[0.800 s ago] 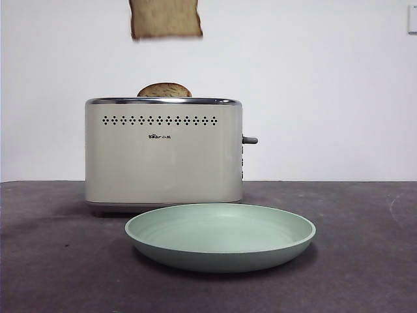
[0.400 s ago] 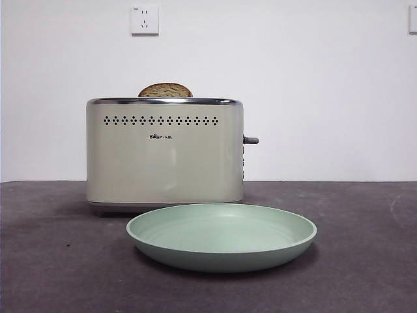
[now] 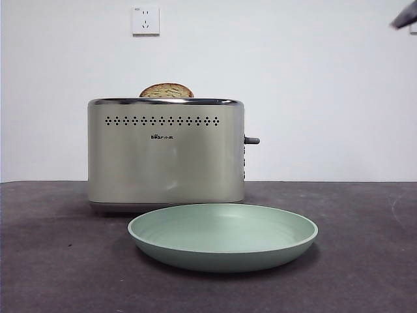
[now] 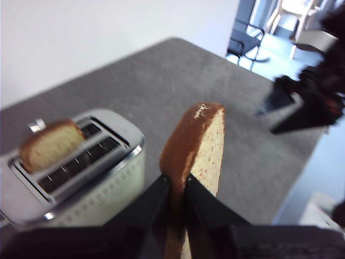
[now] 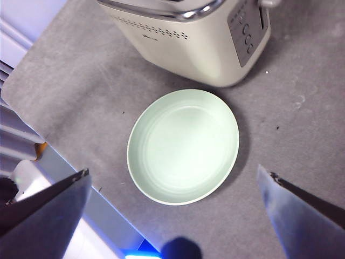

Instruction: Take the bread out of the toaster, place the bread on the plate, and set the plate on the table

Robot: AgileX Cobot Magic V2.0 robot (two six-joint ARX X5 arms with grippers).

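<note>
The left gripper (image 4: 175,186) is clamping the bread (image 4: 197,145) by its lower edge, holding it upright in the air above the table (image 4: 215,91), beside the toaster (image 4: 75,172). A second, round-topped slice (image 3: 166,90) is standing in a toaster slot. The right gripper (image 5: 178,186) is hanging high to the right of the plate (image 5: 183,145) with its jaws spread wide and holding nothing. The plate is sitting on the table, just in front of the toaster. A wall socket (image 3: 145,19) is showing behind.
</note>
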